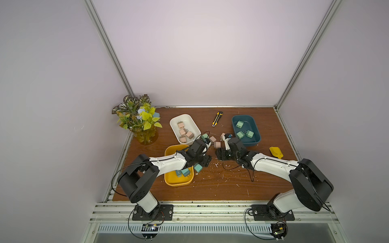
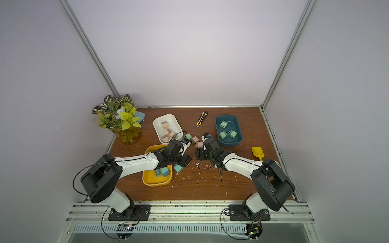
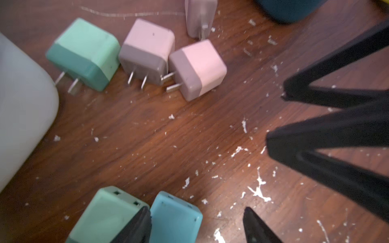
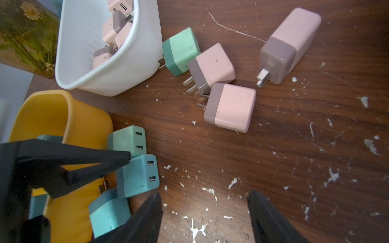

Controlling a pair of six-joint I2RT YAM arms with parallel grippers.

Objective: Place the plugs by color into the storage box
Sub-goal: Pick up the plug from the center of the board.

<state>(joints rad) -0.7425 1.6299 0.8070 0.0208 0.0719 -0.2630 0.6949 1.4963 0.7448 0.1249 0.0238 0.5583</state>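
Plugs (image 4: 231, 107) loose on scuffed table (image 4: 294, 157)

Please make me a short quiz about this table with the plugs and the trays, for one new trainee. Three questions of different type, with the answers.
1. True or false: the right pincer holds a pink plug.
2. Which thing lies between the white tray and the blue tray? A) knife B) scoop C) plant
3. How many green plugs lie in the blue tray?
Key: 1 false, it is open and empty; 2 A; 3 three.
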